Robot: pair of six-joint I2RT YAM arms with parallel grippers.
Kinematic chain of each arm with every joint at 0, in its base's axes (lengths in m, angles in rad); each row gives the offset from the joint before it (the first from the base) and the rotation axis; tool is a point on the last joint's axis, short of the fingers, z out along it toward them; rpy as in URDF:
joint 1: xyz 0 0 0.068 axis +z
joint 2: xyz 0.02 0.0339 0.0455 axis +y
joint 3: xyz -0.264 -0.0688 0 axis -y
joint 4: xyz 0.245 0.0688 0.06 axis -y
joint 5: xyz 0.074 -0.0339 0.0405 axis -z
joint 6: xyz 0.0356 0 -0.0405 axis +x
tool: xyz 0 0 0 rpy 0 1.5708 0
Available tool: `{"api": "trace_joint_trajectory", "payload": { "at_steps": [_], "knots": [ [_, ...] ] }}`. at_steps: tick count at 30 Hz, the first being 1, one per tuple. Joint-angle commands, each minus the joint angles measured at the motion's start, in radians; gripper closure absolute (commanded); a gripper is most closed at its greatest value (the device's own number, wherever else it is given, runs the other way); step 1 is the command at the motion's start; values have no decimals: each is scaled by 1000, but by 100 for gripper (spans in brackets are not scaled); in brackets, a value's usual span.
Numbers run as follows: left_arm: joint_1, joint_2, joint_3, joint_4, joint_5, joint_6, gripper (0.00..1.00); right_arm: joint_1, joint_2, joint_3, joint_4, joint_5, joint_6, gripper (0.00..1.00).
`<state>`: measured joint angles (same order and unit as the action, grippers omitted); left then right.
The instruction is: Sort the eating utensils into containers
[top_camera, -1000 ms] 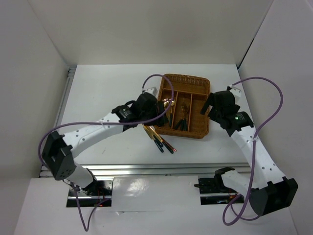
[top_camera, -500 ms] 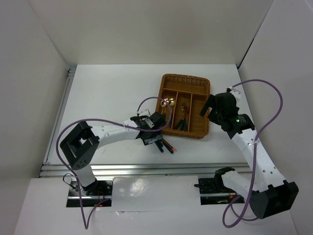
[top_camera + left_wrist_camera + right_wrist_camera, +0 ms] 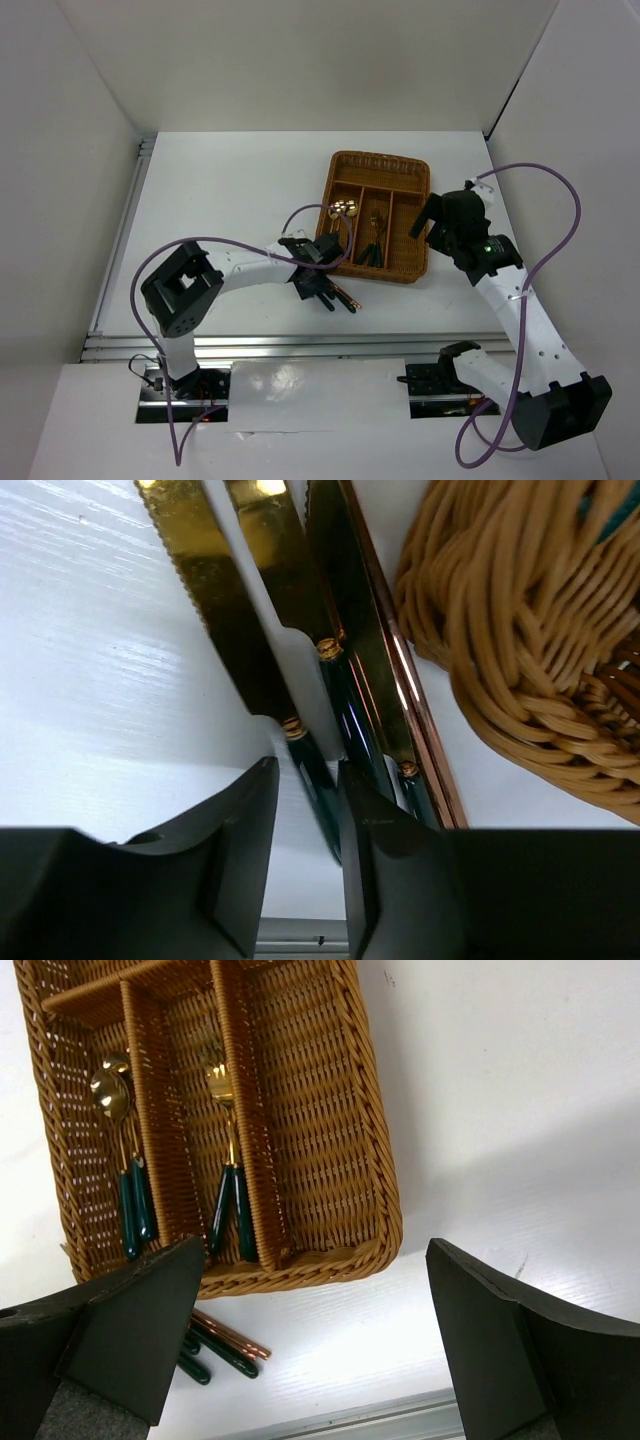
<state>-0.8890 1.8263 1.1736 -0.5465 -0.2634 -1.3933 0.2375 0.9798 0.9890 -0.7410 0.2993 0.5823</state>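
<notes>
Gold knife (image 3: 215, 610) between narrowly parted left tool (image 3: 308, 780); right tool (image 3: 315, 1260) wide apart.

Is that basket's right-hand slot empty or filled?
Empty: the right slot shows only bare wicker; the spoons and forks lie further left.

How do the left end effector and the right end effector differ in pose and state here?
The left end effector sits low over the white table, straddling a gold-bladed knife with a dark green handle; the right end effector hangs higher, beside the brown woven wicker tray. The left one's jaws stand narrow, the right one's wide apart. The left has the handle between its jaws, the right has nothing. Both are black and two-fingered.
</notes>
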Motion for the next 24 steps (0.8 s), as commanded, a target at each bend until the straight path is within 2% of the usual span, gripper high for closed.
{"api": "trace_joint_trajectory", "payload": {
  "at_steps": [1, 9, 13, 15, 21, 24],
  "knots": [
    [-4, 14, 27, -35, -7, -24, 58, -4, -18, -10, 29, 17, -9, 0],
    [-4, 33, 18, -35, -7, -15, 75, -4, -18, -10, 29, 26, -9, 0],
    [-4, 8, -38, -44, 3, -24, 84, -4, -27, -10, 29, 26, -9, 0],
    [-4, -10, -57, -53, 12, -24, 94, -4, -27, -10, 29, 26, -9, 0],
    [-4, -166, -97, -86, -28, 52, 98, -4, -27, -10, 29, 17, -9, 0],
    [-4, -234, -36, -119, -59, 186, 99, -4, -27, -1, 29, 17, -9, 0]
  ]
}}
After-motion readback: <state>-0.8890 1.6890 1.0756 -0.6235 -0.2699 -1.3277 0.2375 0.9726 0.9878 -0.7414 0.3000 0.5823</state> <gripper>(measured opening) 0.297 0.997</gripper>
